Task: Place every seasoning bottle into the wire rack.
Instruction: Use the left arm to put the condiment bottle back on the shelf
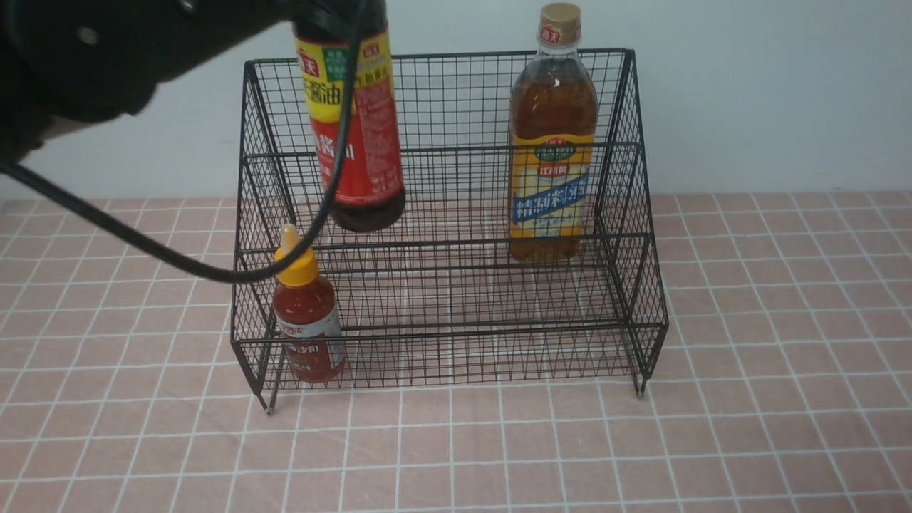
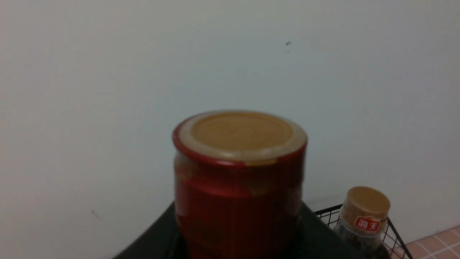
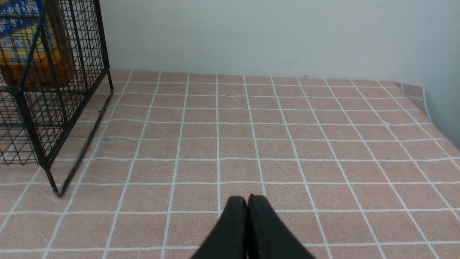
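Step in hand: last of 3 going in. Soy-sauce bottle [image 1: 360,128] hanging over wire rack [image 1: 442,235] upper tier, left jaws clamped near its neck. Amber bottle [image 1: 552,149] on upper tier, red sauce bottle [image 1: 306,320] on lower tier. Right jaws [image 3: 247,202] closed, empty, above surface [image 3: 287,136]. Next, prob.: lower straight to lower tier, base flat, then release.

Three bottles [image 1: 553,142], one rack [image 1: 449,313]

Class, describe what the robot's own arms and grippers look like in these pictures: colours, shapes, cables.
The left arm is a bulky, rounded, matt black body trailing a black cable. The right gripper has two smooth black fingers tapering to rounded tips. No markings are visible.
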